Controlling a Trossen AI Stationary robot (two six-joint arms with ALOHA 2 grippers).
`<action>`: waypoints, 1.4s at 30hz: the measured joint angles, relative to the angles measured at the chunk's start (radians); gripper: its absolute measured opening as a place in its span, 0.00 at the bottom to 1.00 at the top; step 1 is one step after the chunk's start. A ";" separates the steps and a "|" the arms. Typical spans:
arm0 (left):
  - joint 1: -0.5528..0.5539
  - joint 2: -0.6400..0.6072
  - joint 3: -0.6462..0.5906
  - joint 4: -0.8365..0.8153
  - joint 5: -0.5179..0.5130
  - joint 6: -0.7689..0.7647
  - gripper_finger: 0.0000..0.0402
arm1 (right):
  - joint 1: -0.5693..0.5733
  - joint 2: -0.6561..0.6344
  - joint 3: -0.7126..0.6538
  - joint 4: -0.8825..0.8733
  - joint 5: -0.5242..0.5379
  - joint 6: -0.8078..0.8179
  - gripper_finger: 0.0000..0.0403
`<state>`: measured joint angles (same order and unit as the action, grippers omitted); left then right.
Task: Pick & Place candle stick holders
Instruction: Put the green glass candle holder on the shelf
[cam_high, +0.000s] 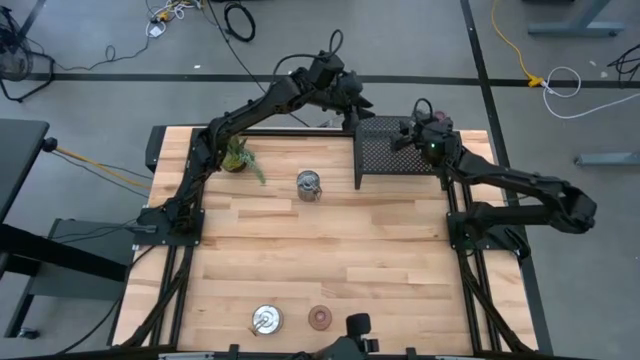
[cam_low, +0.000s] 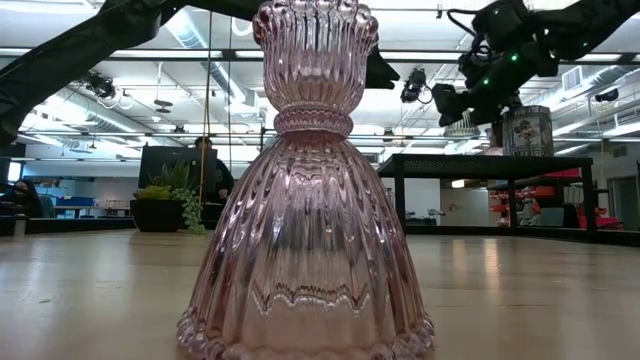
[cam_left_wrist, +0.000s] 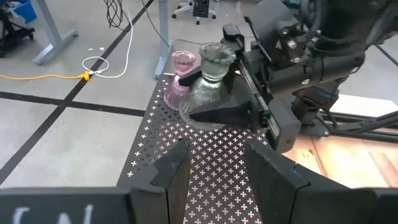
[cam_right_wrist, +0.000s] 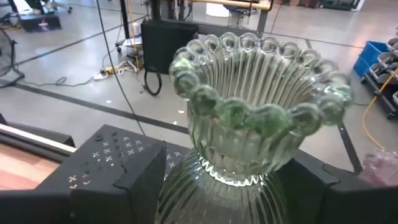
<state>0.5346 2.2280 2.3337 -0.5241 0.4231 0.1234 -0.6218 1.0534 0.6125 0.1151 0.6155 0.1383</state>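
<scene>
Pale green ribbed glass holder (cam_right_wrist: 249, 118), beaded rim around a flared cup over a bell-shaped skirt, clamped at the skirt between the jaws of the right gripper (cam_left_wrist: 214, 93), upright just above the perforated black metal tray (cam_left_wrist: 205, 168). Jaws closed partway, pressed to the glass on both sides. Just beyond those jaws, standing on the tray's far edge: a pink ribbed glass holder (cam_left_wrist: 177, 78) of the same hourglass shape, apart from the green one by a narrow gap.

Left gripper (cam_left_wrist: 214, 171) hovering over the same tray, its 2 dark jaws partly open with nothing between them, the green holder straight ahead of them.

Farther from both sets of jaws, on the pale wood-plank worktop (cam_high: 330, 260): a shiny silver holder (cam_high: 309, 185) near the middle, beside the tray's corner; a small green potted plant (cam_high: 238, 157) next to the left arm. At the opposite edge, well away from both grippers: a clear glass holder (cam_high: 266, 319) and a pinkish-brown one (cam_high: 320, 318), side by side; the pinkish one (cam_low: 310, 190) deeply fluted, scalloped at the foot, filling the low view.
</scene>
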 joint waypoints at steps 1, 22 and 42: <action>-0.001 0.000 0.000 0.000 0.000 0.000 0.38 | -0.010 0.006 0.000 0.015 -0.013 0.000 0.62; -0.007 0.001 -0.001 0.016 0.000 0.003 0.38 | -0.112 0.141 0.000 0.119 -0.135 0.003 0.62; -0.007 0.002 -0.001 0.018 0.000 0.017 0.38 | -0.151 0.196 0.000 0.148 -0.158 0.003 0.62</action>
<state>0.5278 2.2299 2.3325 -0.5065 0.4229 0.1407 -0.7731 1.2495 0.6125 0.2635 0.4574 0.1410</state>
